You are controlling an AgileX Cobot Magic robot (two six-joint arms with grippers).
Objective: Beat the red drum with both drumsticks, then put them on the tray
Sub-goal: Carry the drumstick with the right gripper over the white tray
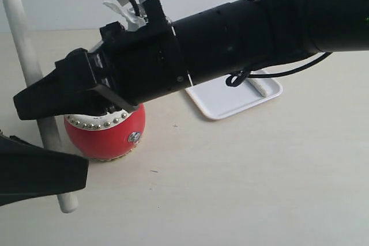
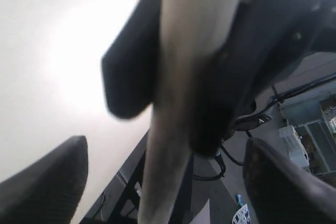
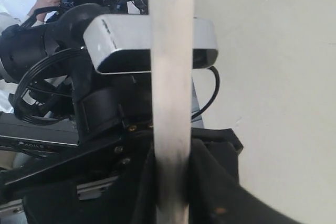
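One at a time, seemingly, clearing sticks away: clamping the right gripper (image 3: 170, 177) on the near-upright drumstick (image 1: 26, 56) just left of the red drum (image 1: 109, 136) in the exterior view, reaching across above that drum. Closing the left gripper (image 2: 163, 182), jaws wide apart around the same stick, probably taking it over for carrying. Heading, presumably, for the tray (image 1: 219, 108) beyond the drum's right, seemingly bearing a second drumstick (image 1: 262, 87).

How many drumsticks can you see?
2. One drumstick stands at the left by the red drum, gripped by the right gripper. The other drumstick lies on the tray, mostly hidden behind the arm.
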